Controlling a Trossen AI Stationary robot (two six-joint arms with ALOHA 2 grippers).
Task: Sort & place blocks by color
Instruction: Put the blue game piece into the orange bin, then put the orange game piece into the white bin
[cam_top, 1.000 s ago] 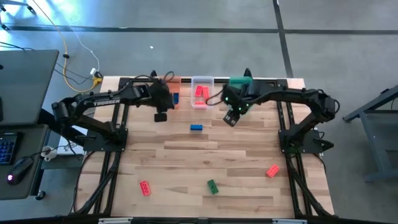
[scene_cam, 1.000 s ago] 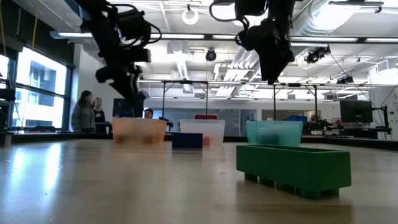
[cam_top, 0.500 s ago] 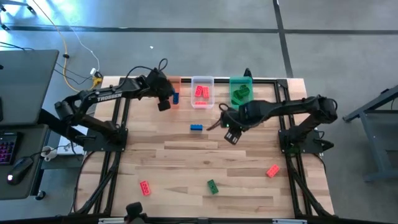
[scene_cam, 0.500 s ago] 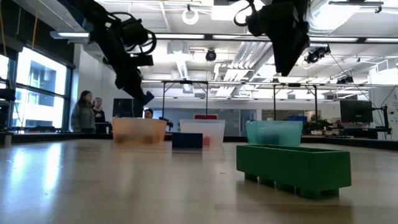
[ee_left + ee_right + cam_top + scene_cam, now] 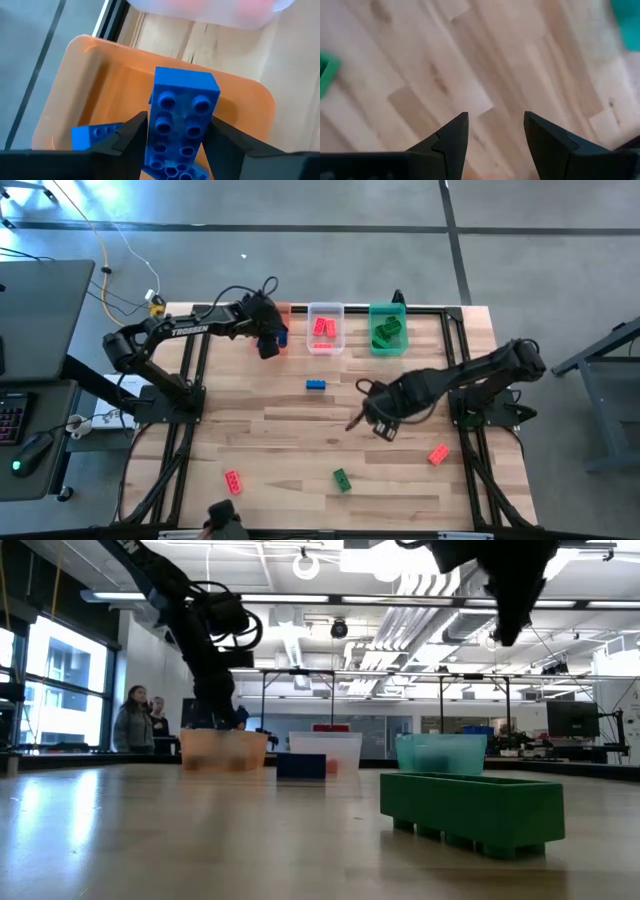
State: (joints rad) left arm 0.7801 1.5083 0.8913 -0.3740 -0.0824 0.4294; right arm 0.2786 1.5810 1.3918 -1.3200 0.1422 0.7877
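Observation:
My left gripper (image 5: pixel 270 340) reaches down into the orange bin (image 5: pixel 75 95) at the table's far edge, with a blue brick (image 5: pixel 182 120) between its fingers. Another blue brick (image 5: pixel 95 136) lies on the bin's floor. My right gripper (image 5: pixel 383 425) hangs open over bare wood right of centre, pointing down, with nothing between its fingers (image 5: pixel 496 130). Loose on the table lie a blue brick (image 5: pixel 316 385), a green one (image 5: pixel 342 479), a pink one (image 5: pixel 437 454) and a red one (image 5: pixel 233 481). My left gripper has the blue brick's two long sides (image 5: pixel 152 145) between its two fingers, which lie across the brick near its rear end. They come slanting down from above. The studded face is turned to the wrist camera, and the brick's free end (image 5: pixel 185 82) juts out over the bin's floor.
The clear bin (image 5: pixel 325 330) with pink bricks and the green bin (image 5: pixel 387 330) with green bricks stand beside the orange one along the far edge. Open wood lies across the table's middle. People stand in the room beyond the table (image 5: pixel 135 720).
My right gripper has left the green bin and travelled toward the table's near edge, staying high and pointing down. My left gripper has swung toward the far edge and sunk down into the orange bin, carrying the blue brick.

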